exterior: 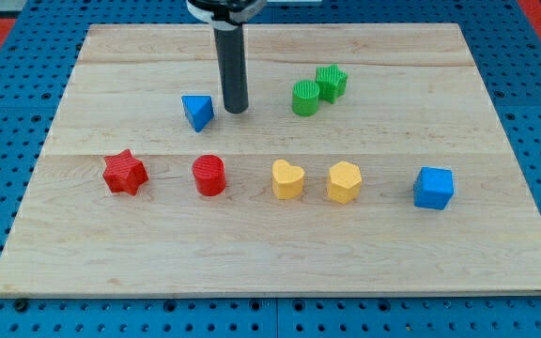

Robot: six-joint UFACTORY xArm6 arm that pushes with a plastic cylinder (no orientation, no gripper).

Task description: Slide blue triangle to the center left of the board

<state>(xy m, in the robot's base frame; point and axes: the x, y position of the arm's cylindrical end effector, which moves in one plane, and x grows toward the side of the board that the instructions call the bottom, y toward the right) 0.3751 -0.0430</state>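
The blue triangle lies on the wooden board, left of centre in the upper half. My tip stands just to the triangle's right, with a small gap between them. The dark rod rises from the tip to the view's top edge.
A red star, a red cylinder, a yellow heart, a yellow hexagon and a blue cube form a row across the middle. A green cylinder and a green star touch at the upper right of centre.
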